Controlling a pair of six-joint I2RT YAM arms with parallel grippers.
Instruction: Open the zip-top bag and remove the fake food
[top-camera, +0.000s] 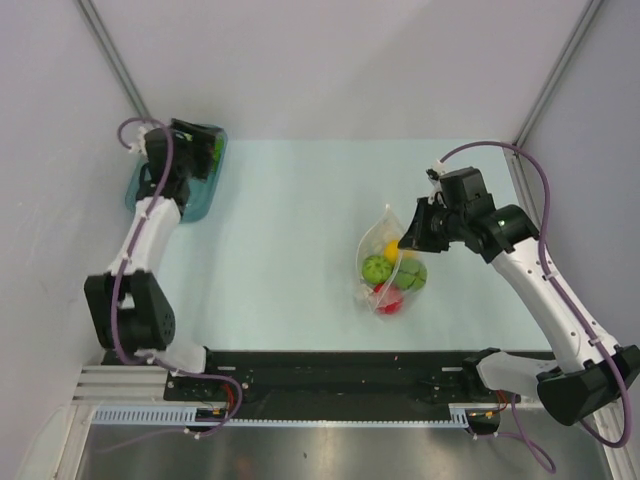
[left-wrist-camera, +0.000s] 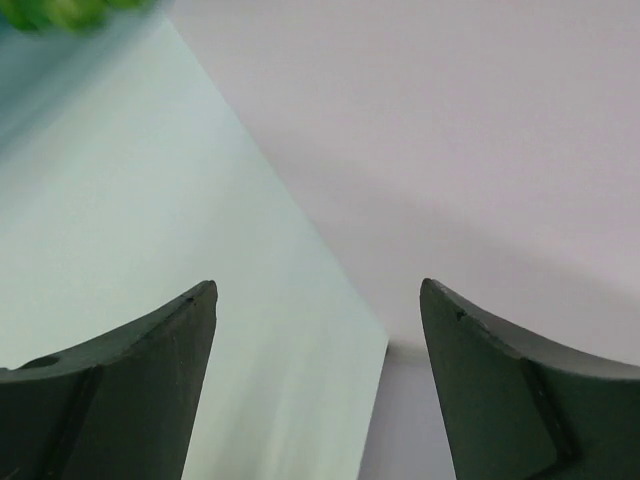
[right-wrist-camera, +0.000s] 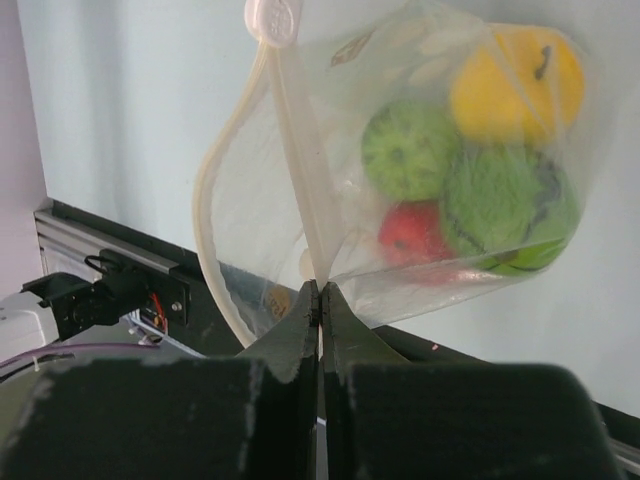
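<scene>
The right end effector pinches the rim of the zip-top bag, fake food bunched inside

Ahead of the left fingers, a pale mint table meets a plain grey-white wall. The light is soft and even.

The small, clear, crinkly plastic zip-top bag is held up, mouth gaping, its zip strip pinched by the right end effector. Inside it, a round yellow toy fruit, two ruffled green pieces and a small red piece bunch together.
</scene>
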